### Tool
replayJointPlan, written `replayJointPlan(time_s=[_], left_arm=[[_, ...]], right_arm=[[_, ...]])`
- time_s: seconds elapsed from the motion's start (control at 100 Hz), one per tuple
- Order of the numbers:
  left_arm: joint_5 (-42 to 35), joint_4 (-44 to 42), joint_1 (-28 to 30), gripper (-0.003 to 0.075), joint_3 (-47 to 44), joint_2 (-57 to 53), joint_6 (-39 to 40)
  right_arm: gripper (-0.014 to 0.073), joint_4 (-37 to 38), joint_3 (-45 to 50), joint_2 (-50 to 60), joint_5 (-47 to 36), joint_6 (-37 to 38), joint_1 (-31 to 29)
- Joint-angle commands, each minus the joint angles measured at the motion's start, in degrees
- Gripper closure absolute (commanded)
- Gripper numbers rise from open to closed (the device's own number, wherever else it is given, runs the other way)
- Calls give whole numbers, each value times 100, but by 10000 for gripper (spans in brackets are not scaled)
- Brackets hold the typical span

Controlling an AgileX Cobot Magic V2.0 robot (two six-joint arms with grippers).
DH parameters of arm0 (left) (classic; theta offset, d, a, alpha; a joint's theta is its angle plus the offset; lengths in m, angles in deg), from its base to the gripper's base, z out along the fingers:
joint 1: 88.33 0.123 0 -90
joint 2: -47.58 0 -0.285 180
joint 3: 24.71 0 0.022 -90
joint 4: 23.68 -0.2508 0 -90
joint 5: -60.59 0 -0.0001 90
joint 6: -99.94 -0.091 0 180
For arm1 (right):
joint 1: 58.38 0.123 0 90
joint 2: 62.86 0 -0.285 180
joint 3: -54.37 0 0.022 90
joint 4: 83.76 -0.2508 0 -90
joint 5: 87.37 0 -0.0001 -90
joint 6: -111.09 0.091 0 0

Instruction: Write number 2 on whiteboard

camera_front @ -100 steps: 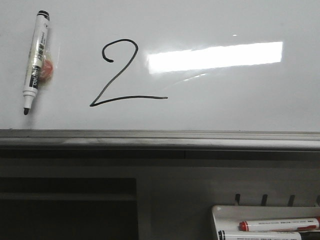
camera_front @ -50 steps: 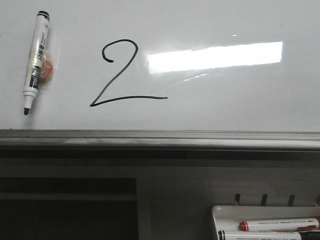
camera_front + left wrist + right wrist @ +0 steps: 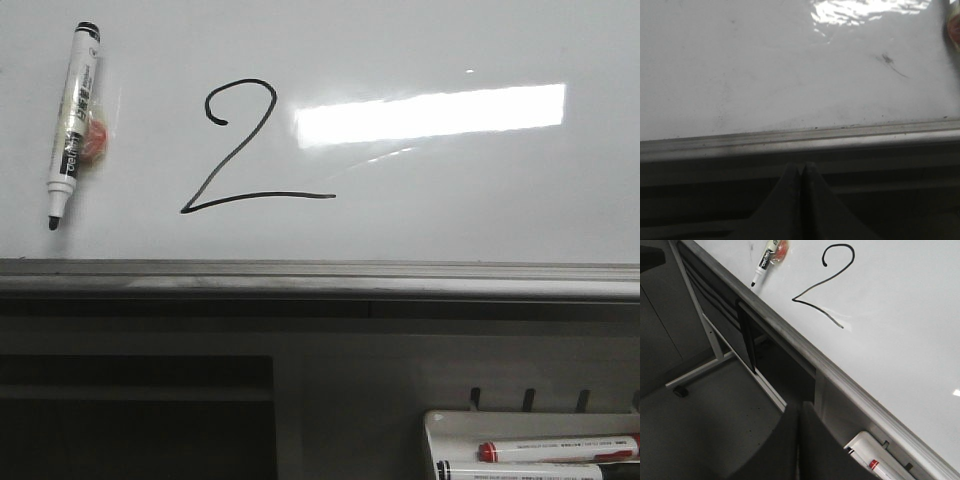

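Note:
A thin black number 2 (image 3: 245,150) is drawn on the glossy whiteboard (image 3: 450,210); it also shows in the right wrist view (image 3: 827,282). A black-capped white marker (image 3: 72,120) sticks to the board at its left, tip down, with a small red thing behind it. My left gripper (image 3: 801,170) is shut and empty below the board's grey rim (image 3: 800,140). My right gripper (image 3: 799,410) is shut and empty, below and in front of the board's rim (image 3: 790,337). Neither gripper shows in the front view.
A small white marker tray (image 3: 530,445) hangs below the rim at the right, holding a red-capped marker (image 3: 555,450) and a black one. The board's stand leg and foot (image 3: 690,375) reach down to the grey floor. A bright light reflection (image 3: 430,112) lies right of the numeral.

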Motion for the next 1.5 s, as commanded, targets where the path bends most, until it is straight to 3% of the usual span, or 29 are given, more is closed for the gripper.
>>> replayJointPlan(time_s=[0.0, 0.91, 1.05, 1.18, 1.36, 1.49], left_arm=[[-261, -74, 3, 741, -71, -154, 0], [-247, -141, 3, 741, -60, -154, 0], [-247, -141, 3, 741, -60, -154, 0], [-247, -141, 3, 741, -60, -154, 0], [-247, -141, 3, 741, -60, -154, 0], [-247, -141, 3, 741, -60, -154, 0]], right_arm=[[665, -53, -161, 3, -296, -9, -39], [665, -53, -161, 3, -307, -9, -39], [665, 356, -161, 246, -603, 1, -77], [665, 851, -161, 511, -948, 232, -409], [665, 2011, 80, 876, -1162, 1673, -1373], [665, 2214, 644, 1376, -1829, 1902, -2058]])
